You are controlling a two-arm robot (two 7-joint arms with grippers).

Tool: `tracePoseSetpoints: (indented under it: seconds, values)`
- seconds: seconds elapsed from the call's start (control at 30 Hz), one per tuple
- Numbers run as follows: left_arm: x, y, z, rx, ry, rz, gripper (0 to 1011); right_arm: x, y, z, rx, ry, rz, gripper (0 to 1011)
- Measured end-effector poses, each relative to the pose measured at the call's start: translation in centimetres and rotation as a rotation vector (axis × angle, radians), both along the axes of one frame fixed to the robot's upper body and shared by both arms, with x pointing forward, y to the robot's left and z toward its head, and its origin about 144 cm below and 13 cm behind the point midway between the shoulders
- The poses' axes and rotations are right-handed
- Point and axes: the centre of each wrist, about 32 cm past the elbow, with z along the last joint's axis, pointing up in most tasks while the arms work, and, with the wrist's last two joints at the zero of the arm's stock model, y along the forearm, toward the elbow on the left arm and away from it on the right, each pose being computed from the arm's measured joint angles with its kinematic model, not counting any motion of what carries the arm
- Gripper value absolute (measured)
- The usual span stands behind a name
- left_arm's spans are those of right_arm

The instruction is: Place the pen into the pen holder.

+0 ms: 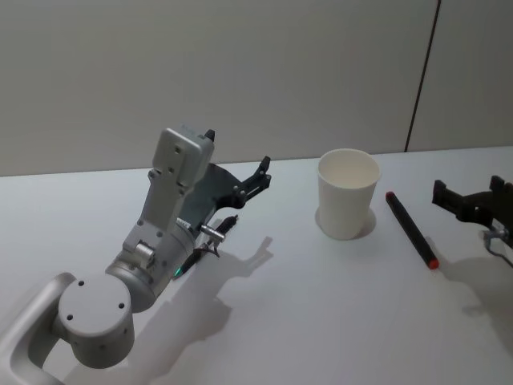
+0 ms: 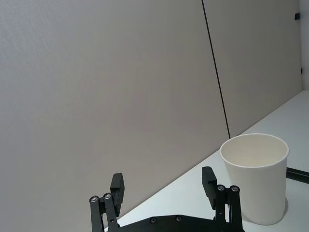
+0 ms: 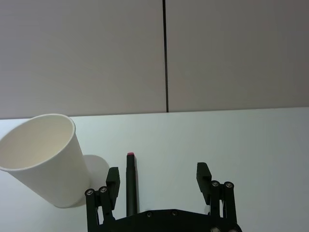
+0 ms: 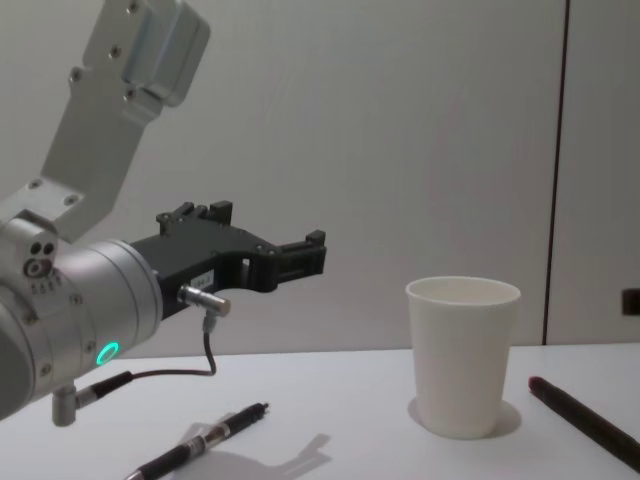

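Panels of plain pale grey wall (image 1: 240, 72) were seen behind a smooth white table (image 1: 321, 321), the two meeting in a straight line across the back. One thin dark vertical seam (image 1: 422, 76) was marked in the wall toward the right.

At the left, the silver-grey left arm (image 1: 152, 257) was held up above the table. Its black left gripper (image 4: 316, 255) was poised in the air and pointed toward the cup, with its fingers spread wide and nothing between them. Beneath that arm a slim black-and-silver pen (image 4: 215, 432) was laid flat on the surface, within the arm's soft shadow.

Right of centre, the pen holder (image 1: 348, 195), a plain white tapered paper cup with a rolled rim, was stood upright on the table, well apart from the left gripper. Just beside it on the right, not touching it, a thick black pen (image 1: 411, 229) tipped with red was laid flat at a slant, with one end near the cup's base.

At the far right, the black right gripper (image 3: 158, 170) was held low near that pen without touching it. Its fingers were set wide apart and nothing was grasped, and in the right wrist view the pen was seen through the gap between them.
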Motion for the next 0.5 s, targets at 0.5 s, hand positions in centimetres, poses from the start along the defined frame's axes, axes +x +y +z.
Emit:
tracePoseSetpoints:
  seconds: [0.5]
  values:
    - [0.0, 0.0, 0.0, 0.000, 0.000, 0.000, 1001, 2.2, 2.0, 0.2, -0.020, 0.128, -0.011, 1002]
